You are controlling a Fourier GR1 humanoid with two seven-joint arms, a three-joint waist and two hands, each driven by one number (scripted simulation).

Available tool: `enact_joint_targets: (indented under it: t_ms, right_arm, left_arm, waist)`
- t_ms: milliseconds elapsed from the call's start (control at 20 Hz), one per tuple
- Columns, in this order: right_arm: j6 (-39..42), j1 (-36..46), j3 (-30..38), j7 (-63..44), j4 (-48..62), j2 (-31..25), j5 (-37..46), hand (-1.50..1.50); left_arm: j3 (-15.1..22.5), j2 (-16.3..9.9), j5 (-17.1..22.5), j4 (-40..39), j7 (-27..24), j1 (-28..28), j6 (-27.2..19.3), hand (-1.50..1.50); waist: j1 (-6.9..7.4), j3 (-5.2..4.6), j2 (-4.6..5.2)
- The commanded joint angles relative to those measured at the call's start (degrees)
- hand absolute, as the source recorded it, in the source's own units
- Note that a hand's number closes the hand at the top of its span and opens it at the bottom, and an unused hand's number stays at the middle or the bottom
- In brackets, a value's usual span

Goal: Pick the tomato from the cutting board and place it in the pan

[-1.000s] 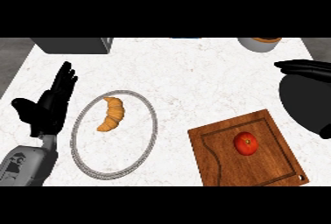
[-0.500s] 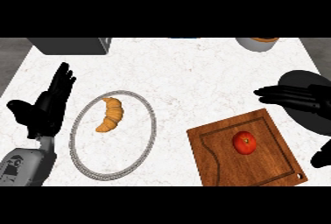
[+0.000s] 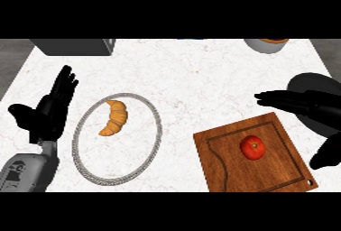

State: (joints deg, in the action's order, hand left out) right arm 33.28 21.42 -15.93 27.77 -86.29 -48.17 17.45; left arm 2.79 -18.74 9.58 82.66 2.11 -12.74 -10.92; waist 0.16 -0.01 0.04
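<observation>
A red tomato (image 3: 252, 147) lies on the wooden cutting board (image 3: 226, 167) at the lower right. My right hand (image 3: 301, 104) comes in from the right edge, open, with straight fingers pointing left over the board's far right corner. Its thumb (image 3: 326, 155) hangs off the board's right side. The tomato lies on the board to the left of the open hand, not yet between fingers and thumb, untouched. A black rounded shape (image 3: 313, 82) behind the hand at the right edge looks like the pan, but its outline merges with the hand. My left hand (image 3: 48, 113) rests open at the left, fingers up.
A grey-rimmed plate (image 3: 85, 164) holding a croissant (image 3: 114, 118) sits left of the board. A dark grey box (image 3: 73, 46) stands at the back left. At the back right there is a grey cup (image 3: 266, 45) with something orange inside.
My right hand has come further left from the right edge, its fingers now at the board's far right corner, its thumb still right of the board. The left hand, tomato and plate have not moved.
</observation>
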Motion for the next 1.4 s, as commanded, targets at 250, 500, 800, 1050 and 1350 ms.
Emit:
enact_joint_targets:
  t_ms: [250, 500, 800, 1050, 1350]
  right_arm:
    - [2.62, 1.8, -3.08, 5.46, 6.61, 5.12, 9.44, -1.5]
    - [1.44, -0.09, -4.41, 4.74, 3.28, 6.54, 14.1, -1.5]
    - [1.49, 3.9, -6.18, 0.71, 5.92, 11.86, 19.62, -1.5]
    - [-4.33, -1.02, -7.26, 3.3, 5.16, 9.49, 28.08, -1.5]
    - [-1.48, -3.38, -5.87, 0.21, 0.73, 10.99, 31.83, -1.5]
  left_arm:
    - [-1.11, 2.73, -2.77, -2.98, -3.7, 0.68, 0.66, 0.0]
    - [-1.1, 2.76, -3.25, 1.22, 5.09, -2.5, 0.28, 0.0]
    - [-1.67, 4.57, -4.29, 0.58, 0.86, 0.07, 1.32, 0.0]
    - [-4.42, 2.69, -4.06, -0.58, 2.69, -2.82, 2.96, 0.0]
    - [-1.71, 6.3, -7.35, 6.24, 3.2, 2.99, 0.26, 0.0]
  waist:
    - [0.09, 0.0, 0.06]
    - [-0.14, 0.01, -0.06]
    - [0.27, 0.01, -0.03]
    - [-0.15, 0.01, -0.02]
    - [-0.1, 0.01, -0.16]
